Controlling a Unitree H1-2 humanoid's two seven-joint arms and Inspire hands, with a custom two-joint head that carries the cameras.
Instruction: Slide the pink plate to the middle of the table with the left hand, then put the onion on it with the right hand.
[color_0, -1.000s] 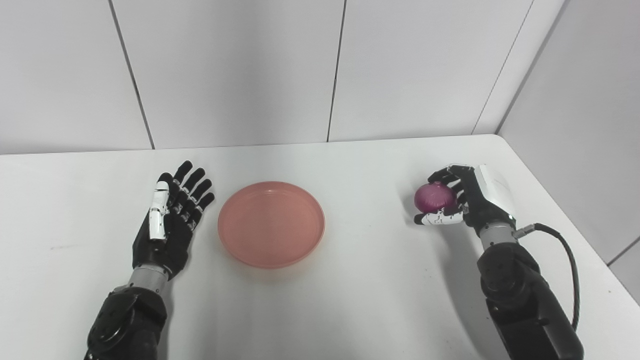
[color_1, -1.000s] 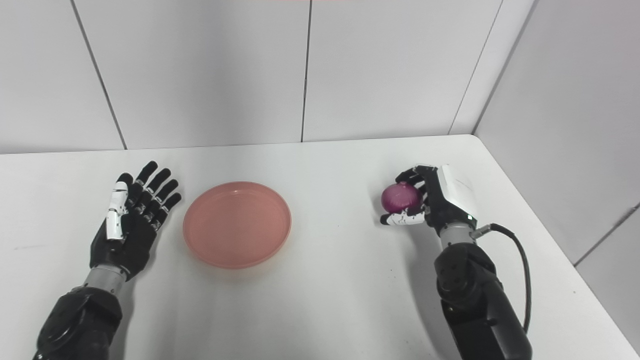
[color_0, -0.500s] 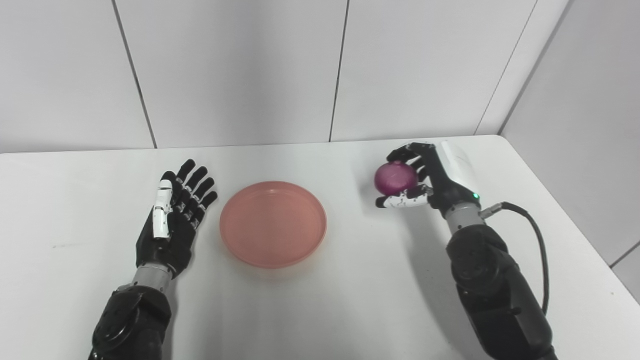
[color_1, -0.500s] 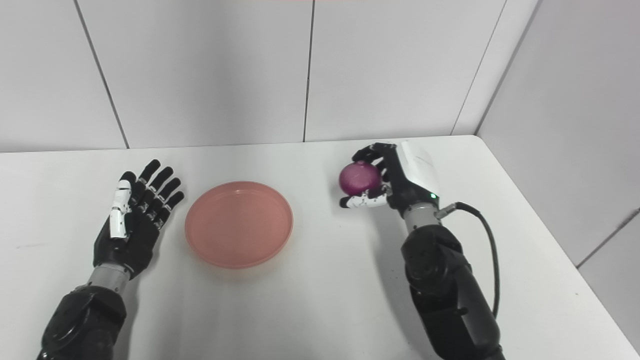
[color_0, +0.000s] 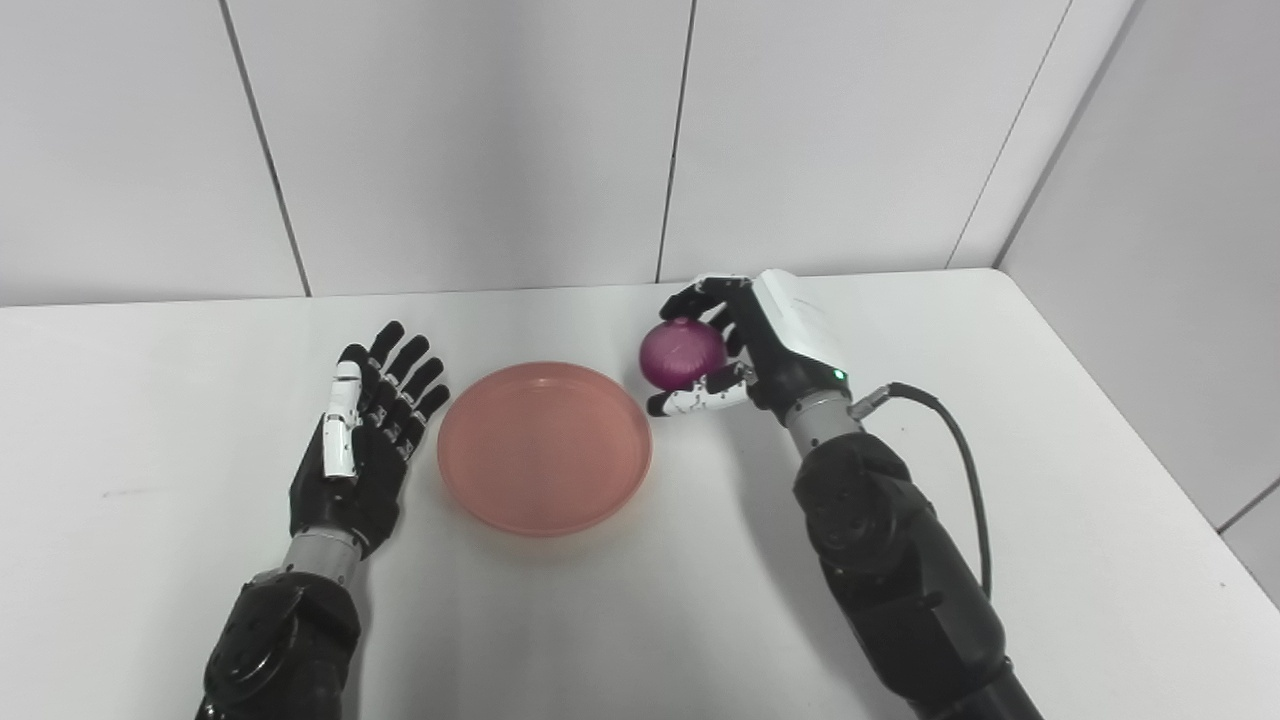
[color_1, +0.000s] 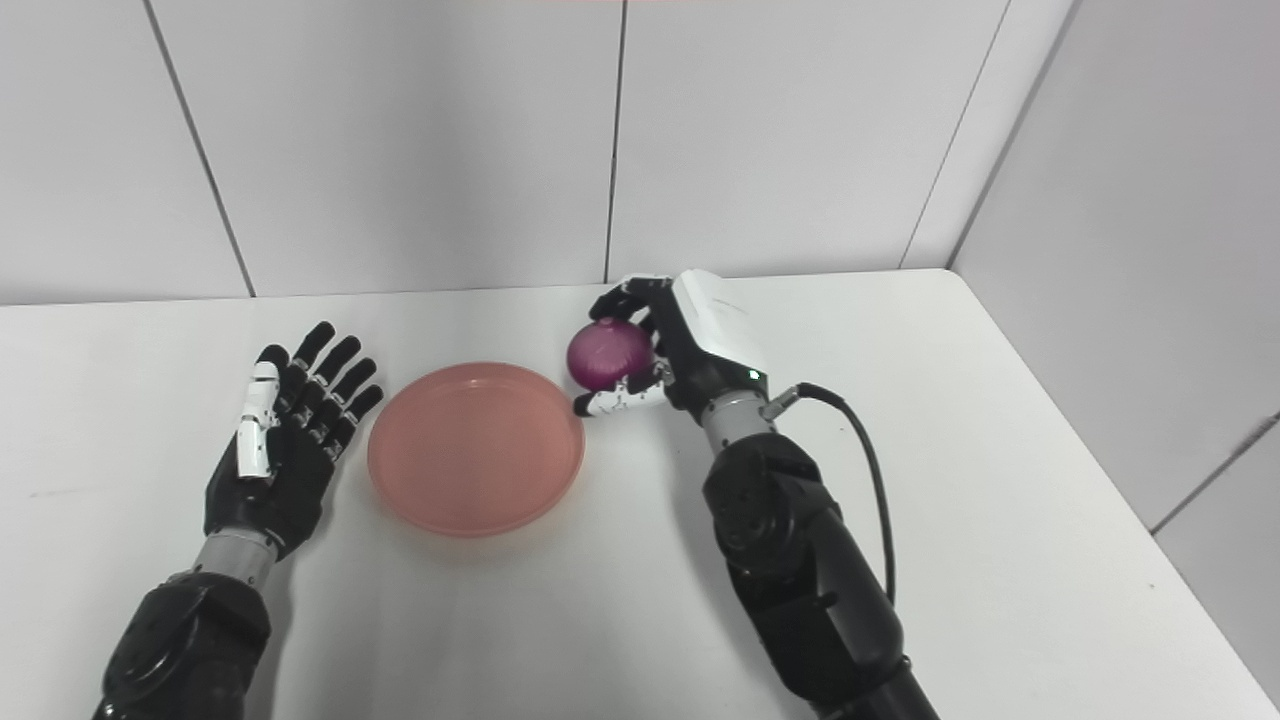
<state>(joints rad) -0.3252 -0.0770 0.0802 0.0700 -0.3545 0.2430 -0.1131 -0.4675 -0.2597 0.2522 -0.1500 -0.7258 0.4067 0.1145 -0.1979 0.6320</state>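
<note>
The round, shallow pink plastic plate (color_0: 544, 448) lies flat on the white table (color_0: 700, 600), near its middle; all positions below are given relative to this plate.

**Change over the last second.** The right hand (color_0: 745, 345) has carried the round purple-red onion (color_0: 682, 354) from well to the right of the plate to a point just beside its right rim, at the far-right edge. The onion is held off the table surface. The plate itself has not shifted.

**Hand states.**
- Right hand: fingers curled around the back and top of the onion, thumb beneath — a closed hold on the onion.
- Left hand (color_0: 365, 450): lies palm-up just left of the plate, fingers straight and spread, holding nothing. It has crept slightly closer to the plate's left rim, though contact cannot be confirmed.

**Meaning for the task.** The sliding step appears complete, judging by the plate's central position. The transfer is well advanced — the onion is not yet over the plate's basin. The remaining move likely calls for a short travel leftward, a descent, then a release; a round onion may roll, but the raised rim should contain it.
</note>
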